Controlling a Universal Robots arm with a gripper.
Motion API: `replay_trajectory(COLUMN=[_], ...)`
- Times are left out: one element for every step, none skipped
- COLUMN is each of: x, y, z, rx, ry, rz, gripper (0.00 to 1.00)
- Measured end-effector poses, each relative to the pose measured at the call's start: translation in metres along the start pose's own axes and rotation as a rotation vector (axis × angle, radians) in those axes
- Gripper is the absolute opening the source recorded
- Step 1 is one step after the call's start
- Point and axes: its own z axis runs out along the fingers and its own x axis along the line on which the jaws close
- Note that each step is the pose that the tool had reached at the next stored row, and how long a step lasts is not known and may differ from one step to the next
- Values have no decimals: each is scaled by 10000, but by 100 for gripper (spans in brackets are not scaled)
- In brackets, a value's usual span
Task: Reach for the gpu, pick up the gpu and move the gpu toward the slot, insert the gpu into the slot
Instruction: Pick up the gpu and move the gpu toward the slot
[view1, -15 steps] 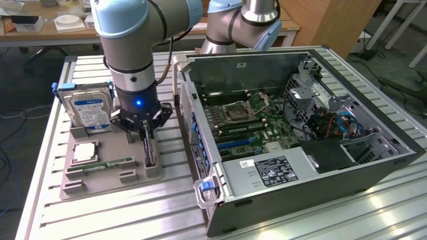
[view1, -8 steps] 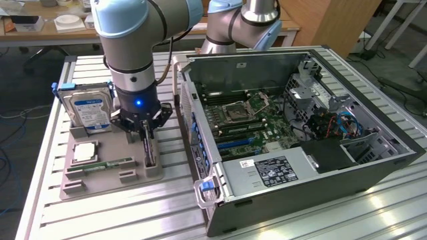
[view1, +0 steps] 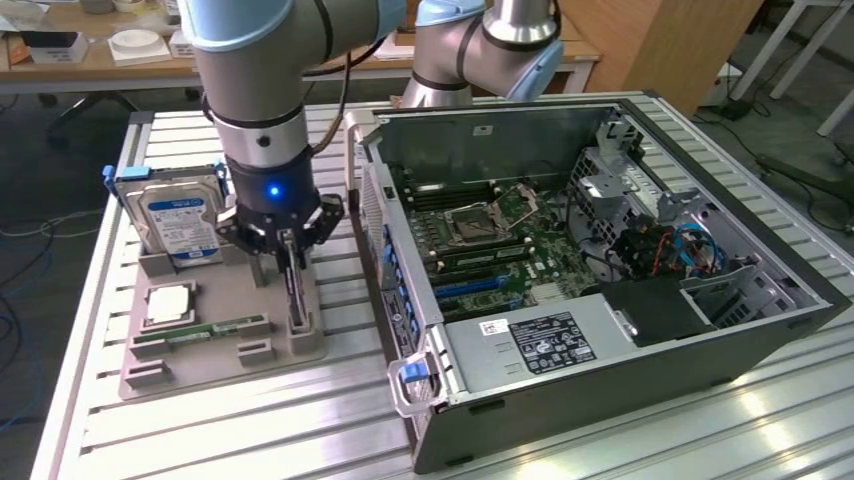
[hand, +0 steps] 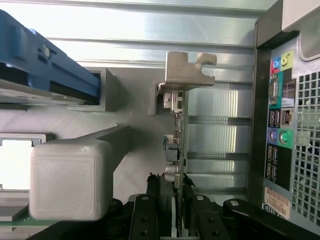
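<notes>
On the near part of the slatted tabletop (view1: 200, 430) lies a gray tray (view1: 200, 375) with a small green memory stick (view1: 214, 328) and a square processor chip (view1: 167, 303) in its pockets. Just beyond them the gpu (view1: 299, 312) stands on edge in a groove at the tray's side nearest the computer case (view1: 641, 370). The tool (view1: 288, 265) hangs straight down over it, at the card's top edge.

In the wrist view the tool (hand: 173, 192) straddles the gpu (hand: 178, 145), which runs edge-on toward the gray bracket (hand: 186, 70) fixed to its own end. The tool is pinching the card.

I judge the work to be at the grasp itself, as the card has not been lifted. Freeing it would call for a firm hold and a straight pull clear of the groove.

Farther back on the tray, a silver hard drive (view1: 180, 218) stands upright with a blue label. To the exterior view's right, the case lies open. The blue slot (view1: 470, 285) sits on the green motherboard (view1: 514, 245), well apart from the card. The case's raised side wall (view1: 380, 215) stands between them.
</notes>
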Motion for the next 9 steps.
replay_trajectory(x=[0, -1, -2, -2, -2, -2, -3, -3, -4], y=[1, 2, 3, 3, 4, 5, 5, 6, 6], z=[-29, -54, -75, -94, -113, -130, -143, -156, -169], rx=[4, 7, 10, 15, 23, 34, 44, 54, 62], ry=[1, 0, 0, 0, 1, 0, 0, 0, 1], rz=[0, 0, 0, 0, 0, 0, 0, -1, -1], gripper=[29, 29, 29, 29, 29, 29, 29, 29, 29])
